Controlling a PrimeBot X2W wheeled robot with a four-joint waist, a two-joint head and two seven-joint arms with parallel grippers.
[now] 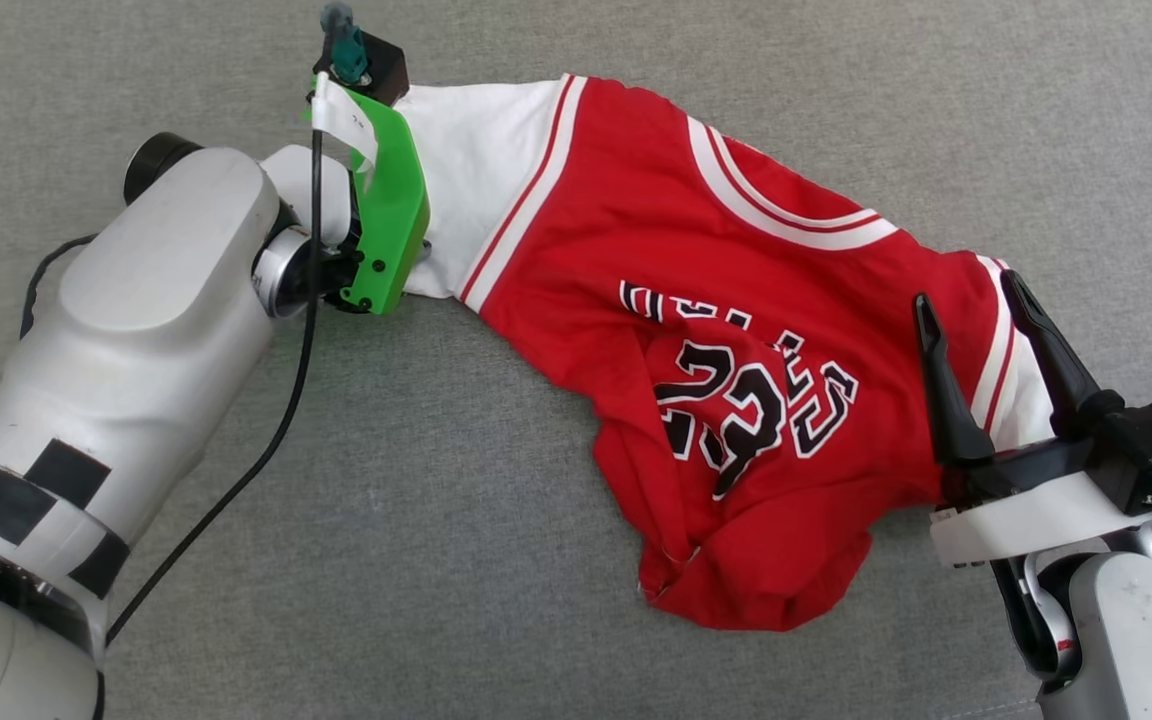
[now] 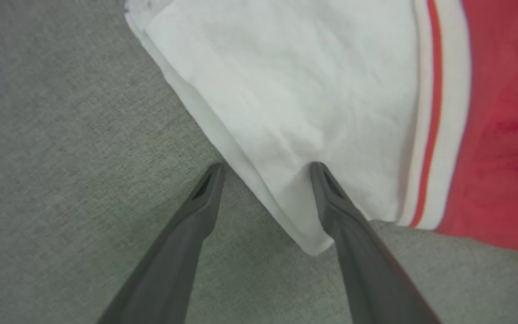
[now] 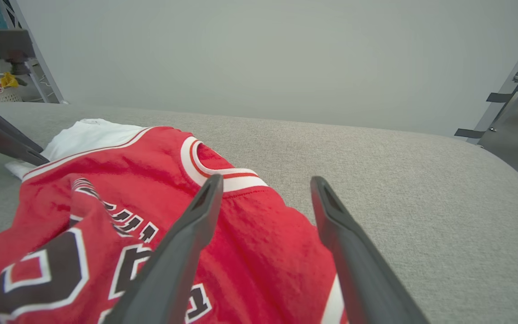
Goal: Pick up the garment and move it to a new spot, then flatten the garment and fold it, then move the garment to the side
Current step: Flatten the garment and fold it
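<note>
Nearest, the right pincer [image 1: 966,290] hovers spread over the garment's [image 1: 636,240] right sleeve. The garment lies rumpled mid-way across the grey upholstered surface [image 1: 436,520]. Farthest, the left pincer [image 2: 266,166], also spread, straddles the white sleeve's [image 2: 286,90] edge, probably so both can pull it flat.

Head view: left arm [image 1: 136,300] reaches forward, wrist bent inward, left gripper [image 2: 265,168] pointing down, jaws wide apart. Right gripper [image 1: 966,290] sits low at right, fingers angled up and forward, jaws equally spread.
</note>
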